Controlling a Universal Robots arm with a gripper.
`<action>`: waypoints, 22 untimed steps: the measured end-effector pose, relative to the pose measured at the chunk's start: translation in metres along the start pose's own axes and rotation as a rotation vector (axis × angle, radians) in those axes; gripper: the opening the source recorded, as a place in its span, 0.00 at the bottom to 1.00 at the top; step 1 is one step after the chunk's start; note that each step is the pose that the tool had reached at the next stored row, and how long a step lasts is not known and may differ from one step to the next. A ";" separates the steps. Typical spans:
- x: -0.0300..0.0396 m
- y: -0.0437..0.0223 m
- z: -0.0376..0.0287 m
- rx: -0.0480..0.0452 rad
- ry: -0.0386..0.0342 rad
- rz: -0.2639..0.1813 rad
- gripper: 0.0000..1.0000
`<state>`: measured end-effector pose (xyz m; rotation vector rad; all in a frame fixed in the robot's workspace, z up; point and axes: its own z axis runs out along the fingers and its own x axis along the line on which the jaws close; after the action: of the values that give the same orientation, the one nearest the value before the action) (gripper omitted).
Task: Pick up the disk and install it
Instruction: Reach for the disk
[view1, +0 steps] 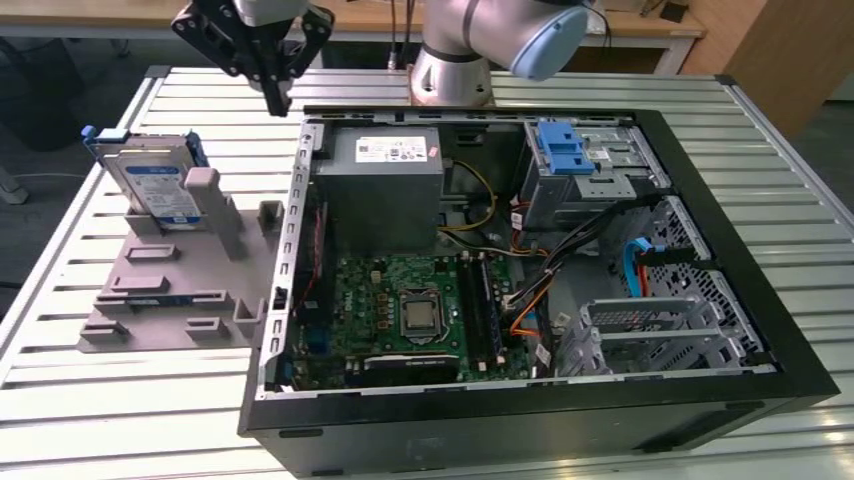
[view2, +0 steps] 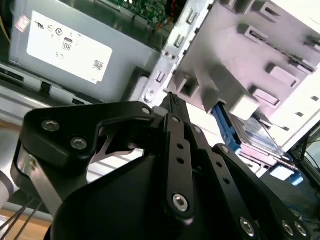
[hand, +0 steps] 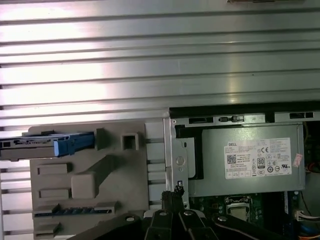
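Observation:
The disk (view1: 158, 185) is a silver drive with a white-and-blue label and blue side rails. It stands on edge in a grey holder (view1: 174, 290) at the exterior view's left, beside the open computer case (view1: 747, 260). My gripper (view1: 276, 103) hangs above the table between the holder and the case's back corner, behind the disk and apart from it. Its fingers are shut with nothing in them. In the first wrist view the gripper (hand: 172, 192) sits by the case edge and the disk (hand: 30, 145) shows edge-on. In the second wrist view the disk (view2: 260, 137) lies beyond the gripper (view2: 171, 97).
Inside the case a grey power supply (view1: 387, 180) fills the back corner nearest my gripper, with the motherboard (view1: 400, 310) in front of it. A drive bay with a blue latch (view1: 571, 150) sits at the case's back right. The arm's base (view1: 454, 70) stands behind the case on the slatted table (view1: 134, 420).

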<state>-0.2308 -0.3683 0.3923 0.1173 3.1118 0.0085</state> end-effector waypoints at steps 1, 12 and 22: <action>0.0043 0.0011 0.0000 0.0000 0.0000 0.000 0.11; 0.0396 0.0159 0.0004 0.0000 0.0009 0.000 0.11; 0.0445 0.0174 0.0004 0.0001 0.0012 0.000 0.11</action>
<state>-0.2738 -0.3476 0.3907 0.1174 3.1130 0.0084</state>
